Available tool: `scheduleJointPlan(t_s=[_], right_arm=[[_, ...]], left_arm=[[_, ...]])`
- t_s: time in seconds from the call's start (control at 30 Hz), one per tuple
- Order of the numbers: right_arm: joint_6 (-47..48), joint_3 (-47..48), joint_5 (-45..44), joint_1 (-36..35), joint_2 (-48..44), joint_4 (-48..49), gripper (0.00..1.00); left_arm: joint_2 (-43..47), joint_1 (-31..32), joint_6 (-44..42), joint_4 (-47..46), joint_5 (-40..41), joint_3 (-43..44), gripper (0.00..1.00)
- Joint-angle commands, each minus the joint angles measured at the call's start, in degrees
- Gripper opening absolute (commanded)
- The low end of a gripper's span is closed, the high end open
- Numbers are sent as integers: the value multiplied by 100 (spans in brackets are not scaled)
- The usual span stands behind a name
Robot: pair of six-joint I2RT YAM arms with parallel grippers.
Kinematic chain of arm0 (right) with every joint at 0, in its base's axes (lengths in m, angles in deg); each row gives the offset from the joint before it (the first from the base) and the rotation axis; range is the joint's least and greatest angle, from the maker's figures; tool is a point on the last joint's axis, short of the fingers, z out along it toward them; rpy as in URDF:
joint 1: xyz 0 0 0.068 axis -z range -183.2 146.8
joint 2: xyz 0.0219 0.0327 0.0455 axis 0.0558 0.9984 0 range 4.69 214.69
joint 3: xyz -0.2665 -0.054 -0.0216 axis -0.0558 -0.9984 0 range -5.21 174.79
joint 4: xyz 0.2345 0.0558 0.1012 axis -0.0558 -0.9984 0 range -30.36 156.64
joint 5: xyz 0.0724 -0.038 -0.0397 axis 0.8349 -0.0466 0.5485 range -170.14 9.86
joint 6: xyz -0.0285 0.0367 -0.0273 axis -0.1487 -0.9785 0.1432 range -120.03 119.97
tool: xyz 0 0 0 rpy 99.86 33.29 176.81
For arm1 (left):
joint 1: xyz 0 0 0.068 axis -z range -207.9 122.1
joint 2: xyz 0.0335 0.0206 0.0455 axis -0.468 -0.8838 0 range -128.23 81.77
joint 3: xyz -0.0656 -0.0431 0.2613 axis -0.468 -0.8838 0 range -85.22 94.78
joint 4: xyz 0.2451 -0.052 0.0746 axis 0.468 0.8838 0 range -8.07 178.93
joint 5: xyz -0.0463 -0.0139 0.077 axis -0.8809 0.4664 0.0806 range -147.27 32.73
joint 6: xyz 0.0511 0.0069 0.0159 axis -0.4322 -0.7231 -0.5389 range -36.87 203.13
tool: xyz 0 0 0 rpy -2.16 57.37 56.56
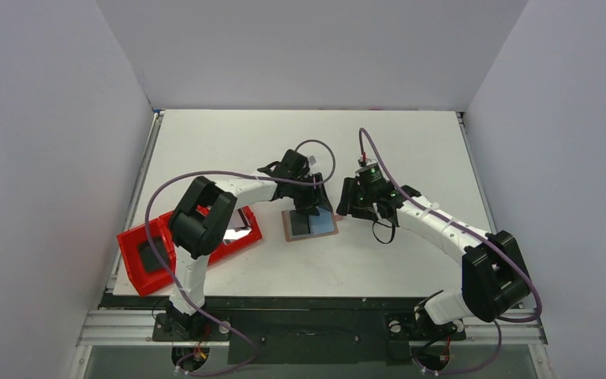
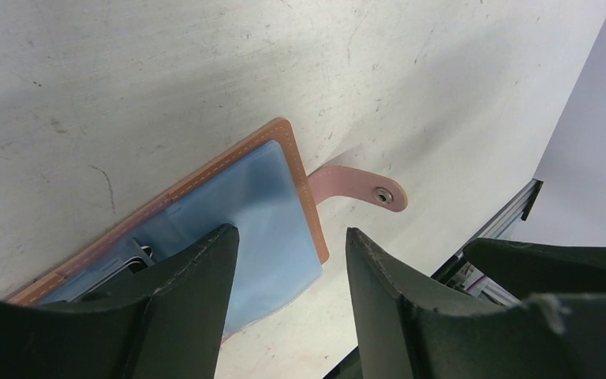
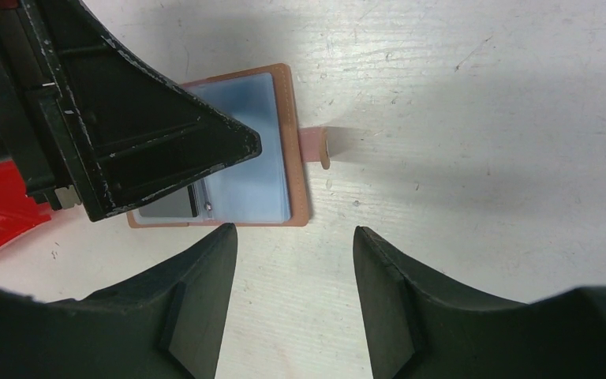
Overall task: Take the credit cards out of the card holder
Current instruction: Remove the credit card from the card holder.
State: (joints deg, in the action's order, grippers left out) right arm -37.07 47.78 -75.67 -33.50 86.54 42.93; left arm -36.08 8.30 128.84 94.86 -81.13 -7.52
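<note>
Okay so, seeing the card holder [image 1: 310, 224] spread open on the white table [image 1: 402, 142], blue-grey inside up, snap tab [image 2: 359, 189] poking out sideways. Can make out a grey credit card [image 3: 170, 207] tucked in one pocket. Got the left gripper [image 2: 292, 237] directly above the holder, fingers apart, nothing between. Same with the right gripper [image 3: 293, 233] near that tab: spread, empty. Spotting a red tray [image 1: 138, 245] off left.

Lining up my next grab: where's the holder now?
Top view: holder lies open mid-table, under the left end effector, right of the red tray.
</note>
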Motion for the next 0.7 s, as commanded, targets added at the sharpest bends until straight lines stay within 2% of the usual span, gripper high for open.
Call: scheduleJointPlan(t_s=[0.0,0.67], right_arm=[[21,-25,-133,35,-223,24,52],[13,227,89,21,-135,41,52]], left_arm=[[89,44,-103,-30,71,225,51],[1307,-184,-461,477,554,-316,51]])
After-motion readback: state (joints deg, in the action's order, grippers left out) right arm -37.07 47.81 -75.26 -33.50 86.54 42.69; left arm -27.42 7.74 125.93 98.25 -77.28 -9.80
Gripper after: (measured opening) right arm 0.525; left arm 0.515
